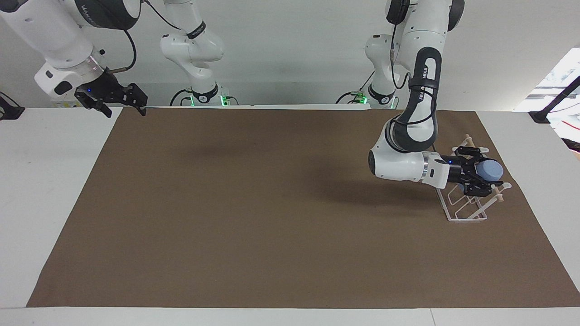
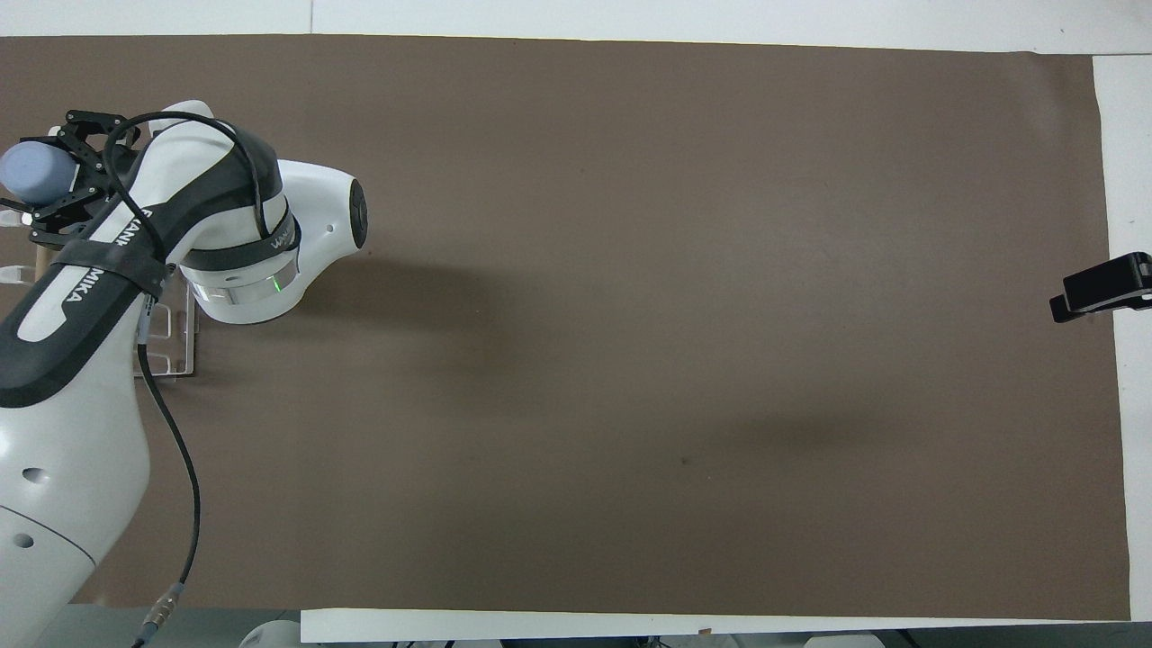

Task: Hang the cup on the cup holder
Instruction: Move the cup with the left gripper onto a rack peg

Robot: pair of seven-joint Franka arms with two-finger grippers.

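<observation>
Between the left fingers, the cup protrudes.

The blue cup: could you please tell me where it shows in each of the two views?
Facing view: the cup is held by the left gripper over the cup holder, at the picture's right edge.
Overhead view: the cup is at the upper left edge.
Shared landmark: the cup holder's wire base.

"FRANKA EMIKA" lettering runs along the left arm.
</observation>
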